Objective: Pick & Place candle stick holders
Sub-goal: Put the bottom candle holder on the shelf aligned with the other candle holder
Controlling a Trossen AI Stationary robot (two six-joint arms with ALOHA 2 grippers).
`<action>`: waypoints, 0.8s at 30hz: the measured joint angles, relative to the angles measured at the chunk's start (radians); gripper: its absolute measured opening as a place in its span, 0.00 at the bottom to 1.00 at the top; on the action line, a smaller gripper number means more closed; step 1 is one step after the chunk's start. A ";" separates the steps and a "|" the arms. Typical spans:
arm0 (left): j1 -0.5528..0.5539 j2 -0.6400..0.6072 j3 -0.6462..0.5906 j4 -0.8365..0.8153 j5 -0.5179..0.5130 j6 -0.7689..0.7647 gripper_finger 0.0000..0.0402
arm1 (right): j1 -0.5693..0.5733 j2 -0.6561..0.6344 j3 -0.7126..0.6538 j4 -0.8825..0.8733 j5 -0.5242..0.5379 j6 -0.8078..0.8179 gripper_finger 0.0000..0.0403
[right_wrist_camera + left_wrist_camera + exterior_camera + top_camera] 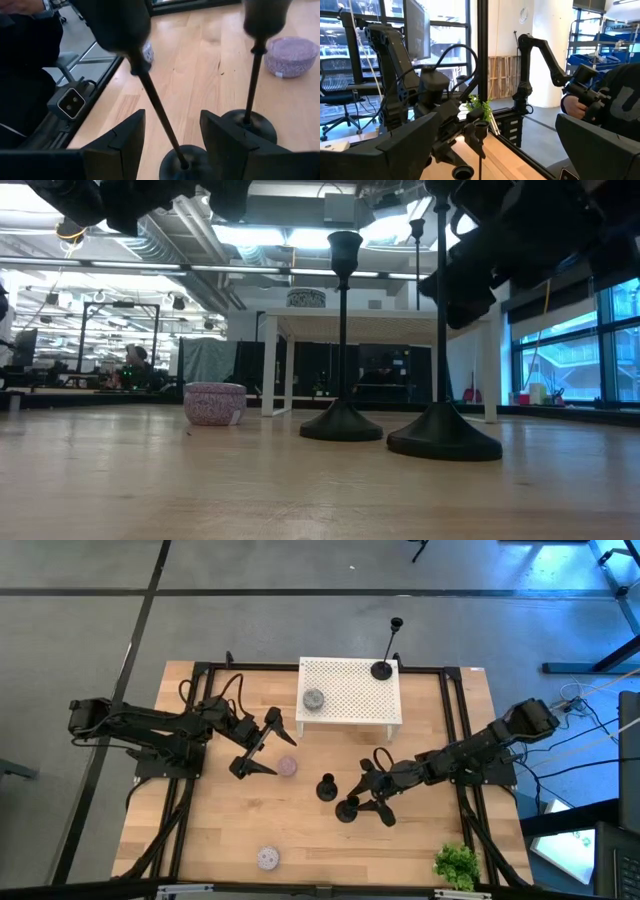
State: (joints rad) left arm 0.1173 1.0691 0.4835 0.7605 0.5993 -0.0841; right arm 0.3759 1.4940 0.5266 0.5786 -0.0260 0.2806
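Three black candle stick holders show. Two stand on their round bases on the wooden table, one [326,788] a little farther off than the other [347,808]. The tallest [382,668] stands on the white perforated stand [350,690]. My right gripper [362,792] is open. Its fingers [120,145] stand on either side of the nearer holder's thin stem [159,117] and do not touch it. The other holder [250,125] is just beside it. My left gripper [275,752] is open and empty above the table near a pink disc [288,766].
A grey disc [313,700] lies on the white stand and another disc [267,859] lies near the table's near edge. A green plant sprig [457,865] is at the near right corner. A person sits beyond the table's near side.
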 joint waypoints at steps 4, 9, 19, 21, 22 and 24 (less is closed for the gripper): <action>0.000 0.000 0.000 0.000 0.000 0.000 1.00 | 0.000 0.034 0.000 0.038 0.000 0.005 0.48; 0.000 0.000 0.000 0.000 0.000 0.000 1.00 | 0.006 0.080 0.011 0.057 0.000 0.027 0.48; 0.000 0.000 0.000 0.000 0.000 0.000 1.00 | 0.038 0.162 0.086 0.054 0.000 0.018 0.48; 0.000 0.000 0.000 0.000 0.000 0.000 1.00 | 0.039 0.163 0.088 0.050 0.000 0.018 0.47; 0.000 0.000 0.000 0.000 0.000 0.000 1.00 | 0.039 0.163 0.088 0.050 0.000 0.019 0.46; 0.000 0.000 0.000 0.000 0.000 0.000 1.00 | 0.038 0.163 0.088 0.049 0.000 0.019 0.42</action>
State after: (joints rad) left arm 0.1173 1.0691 0.4835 0.7601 0.5991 -0.0837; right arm 0.4141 1.6569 0.6147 0.6273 -0.0265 0.2996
